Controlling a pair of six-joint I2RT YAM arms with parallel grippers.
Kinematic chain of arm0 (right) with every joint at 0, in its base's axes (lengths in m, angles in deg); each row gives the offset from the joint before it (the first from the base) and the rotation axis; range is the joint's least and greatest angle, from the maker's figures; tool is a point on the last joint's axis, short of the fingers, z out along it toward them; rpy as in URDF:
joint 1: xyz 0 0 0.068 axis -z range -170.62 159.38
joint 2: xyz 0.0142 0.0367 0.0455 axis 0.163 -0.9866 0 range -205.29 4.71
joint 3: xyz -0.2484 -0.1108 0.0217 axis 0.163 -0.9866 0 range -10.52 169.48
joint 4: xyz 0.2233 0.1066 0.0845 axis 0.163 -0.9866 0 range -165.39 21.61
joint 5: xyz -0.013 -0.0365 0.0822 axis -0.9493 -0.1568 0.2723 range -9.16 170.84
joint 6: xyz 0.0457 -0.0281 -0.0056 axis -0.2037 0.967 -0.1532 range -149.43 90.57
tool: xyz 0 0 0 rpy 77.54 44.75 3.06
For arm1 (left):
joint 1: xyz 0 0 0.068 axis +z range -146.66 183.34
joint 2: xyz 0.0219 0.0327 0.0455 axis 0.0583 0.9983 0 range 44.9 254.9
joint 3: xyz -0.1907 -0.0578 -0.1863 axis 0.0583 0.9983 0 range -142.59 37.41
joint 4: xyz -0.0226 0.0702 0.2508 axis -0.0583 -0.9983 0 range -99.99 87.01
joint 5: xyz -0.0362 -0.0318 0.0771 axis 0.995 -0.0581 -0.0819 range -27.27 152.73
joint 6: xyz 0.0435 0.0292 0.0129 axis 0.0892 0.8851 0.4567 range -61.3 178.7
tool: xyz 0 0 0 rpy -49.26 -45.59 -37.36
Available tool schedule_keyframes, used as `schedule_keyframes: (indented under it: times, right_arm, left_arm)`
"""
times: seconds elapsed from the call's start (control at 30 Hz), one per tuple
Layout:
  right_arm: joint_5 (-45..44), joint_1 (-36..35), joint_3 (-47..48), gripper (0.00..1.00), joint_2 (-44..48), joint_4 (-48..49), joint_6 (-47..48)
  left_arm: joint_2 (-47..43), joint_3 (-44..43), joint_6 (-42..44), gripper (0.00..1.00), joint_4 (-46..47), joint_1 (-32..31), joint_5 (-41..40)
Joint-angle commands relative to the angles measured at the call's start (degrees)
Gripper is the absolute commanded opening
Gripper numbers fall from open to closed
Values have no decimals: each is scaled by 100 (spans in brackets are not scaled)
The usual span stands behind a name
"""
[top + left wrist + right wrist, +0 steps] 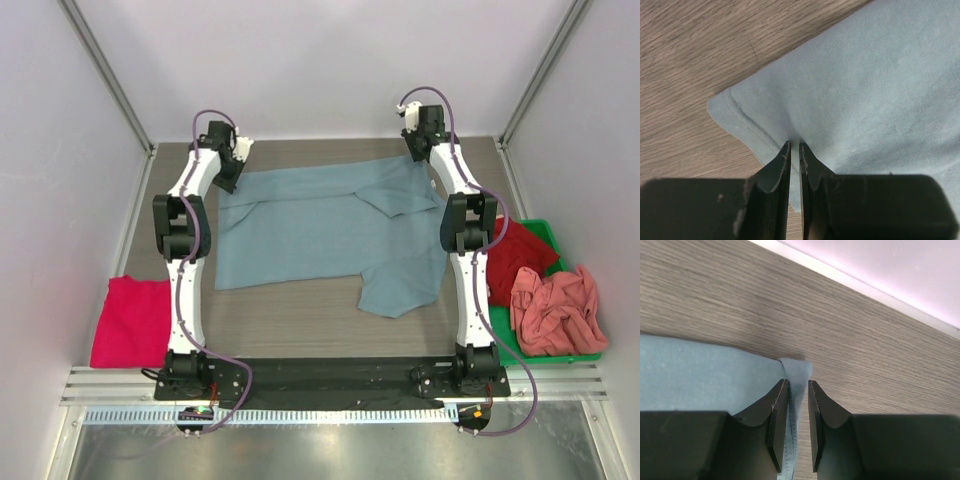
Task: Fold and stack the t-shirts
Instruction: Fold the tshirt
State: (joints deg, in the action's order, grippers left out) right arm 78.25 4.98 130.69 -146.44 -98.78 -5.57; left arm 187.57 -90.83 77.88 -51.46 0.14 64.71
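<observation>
1. Has the left gripper just over the hemmed far-left corner of the grey-blue t-shirt (320, 225), jaws drawn almost together with the cloth lying flat beneath them.
2. Has the right gripper part open at the same shirt's far-right edge, with cloth and bare table showing in the gap between the fingers.
3. Shows, from above, both arms stretched to the far side of the wooden table (300, 315), one at each far corner of the cloth.
4. Has the grey-blue t-shirt spread flat across the middle of the table between the two arms, with a sleeve lying on top near the right arm and a flap trailing toward the near edge on the right.
5. Has the magenta-pink t-shirt (132, 322) lying flat in a neat rectangle at the table's left edge, just beside the left arm and well apart from the grey-blue one.
6. Has the red t-shirt (520, 250) and the salmon-pink t-shirt (558, 310) crumpled together in the green bin (560, 356) on the right, touching, with the salmon-pink one nearer the arm bases.
</observation>
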Motion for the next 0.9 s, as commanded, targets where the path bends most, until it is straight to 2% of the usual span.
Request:
schedule_keyframes:
  times: [0.0, 0.27, 0.3, 0.5, 0.87]
  right_arm:
    - [-163, -34, 311, 29, 16, 341, 40]
    - [-216, -43, 364, 25, -178, 438, 5]
    - [-198, -43, 364, 19, -221, 429, -4]
    - [-119, -43, 407, 1, -345, 403, -127]
    - [-347, 80, 750, 2, -231, 464, -311]
  left_arm:
    - [33, -192, -46, 12, 83, -40, -57]
    - [112, -201, -2, 12, 92, -84, -145]
    - [120, -201, 7, 11, 101, -93, -145]
    - [112, -183, 51, 11, 109, -119, -154]
    - [94, -131, 182, 11, 127, -137, -453]
